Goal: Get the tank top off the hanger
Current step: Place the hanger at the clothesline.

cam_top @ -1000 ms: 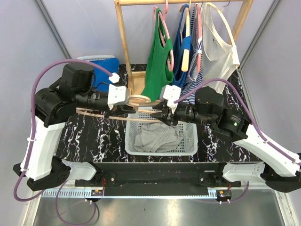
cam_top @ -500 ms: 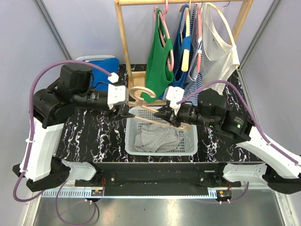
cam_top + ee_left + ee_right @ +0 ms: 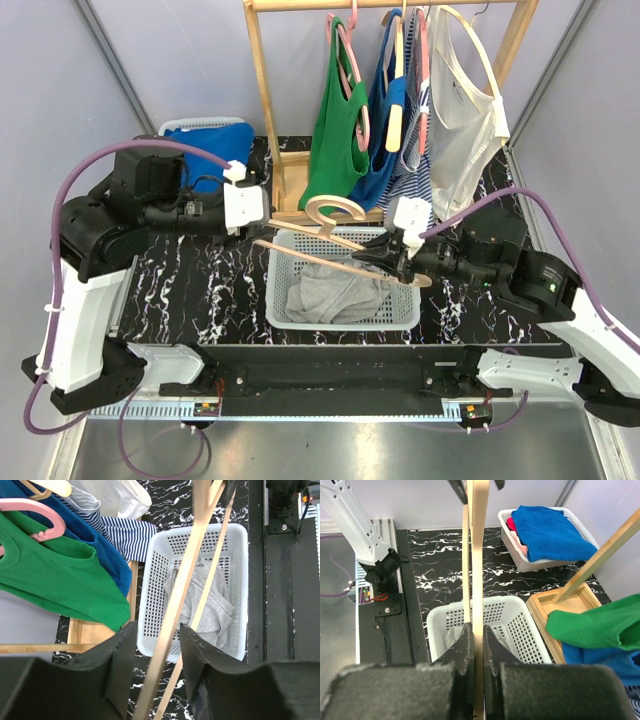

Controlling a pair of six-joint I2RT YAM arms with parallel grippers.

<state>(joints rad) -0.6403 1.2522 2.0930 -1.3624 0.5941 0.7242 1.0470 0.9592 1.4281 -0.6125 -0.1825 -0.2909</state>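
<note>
The grey tank top [image 3: 335, 292] lies crumpled in the white basket [image 3: 277, 285], at 6 o'clock from the clothes rack [image 3: 263, 100]. Above it the right tool [image 3: 476, 632] pinches the bare wooden hanger [image 3: 478, 555], whose bar passes between the spread fingers [image 3: 122, 650] of the left tool [image 3: 158, 627].

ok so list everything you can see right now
wooden hanger: 1, tan, bare, above the white basket
tank top: 1, grey, in the white basket
white basket: 1, table centre
green top: 1, on rack
blue top: 1, on rack
striped top: 1, blue-white, on rack
white top: 1, on rack
rack: 1, wood, back
second basket: 1, white, back left, blue cloth inside
table: 1, black marble
left gripper: black, open, fingers astride hanger
right gripper: black, shut on hanger
</note>
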